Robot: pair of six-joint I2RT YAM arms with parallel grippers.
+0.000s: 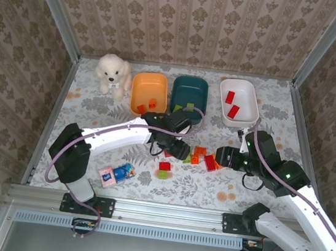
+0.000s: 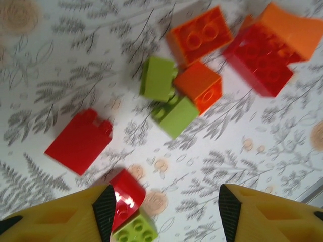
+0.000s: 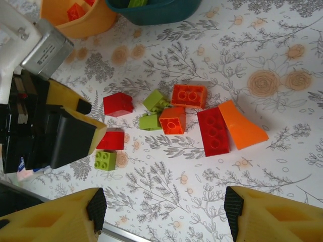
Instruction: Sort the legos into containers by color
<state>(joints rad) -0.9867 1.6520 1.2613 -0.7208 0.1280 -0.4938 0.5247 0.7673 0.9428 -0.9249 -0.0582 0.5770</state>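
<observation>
Loose legos (image 1: 200, 157) lie heaped between your grippers. Left gripper (image 2: 164, 209) is nearest, open and empty, with a small red brick (image 2: 126, 194) just beside one jaw. Right gripper (image 3: 165, 206) is open and empty too.

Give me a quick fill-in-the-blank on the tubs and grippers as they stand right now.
1. The white tub holds two ___ bricks.
2. The tub beside the plush dog is ___.
3. The tub holding green bricks is dark ___.
4. The left gripper and right gripper both stand ___, holding nothing.

Missing words: red; orange; teal; open.
</observation>
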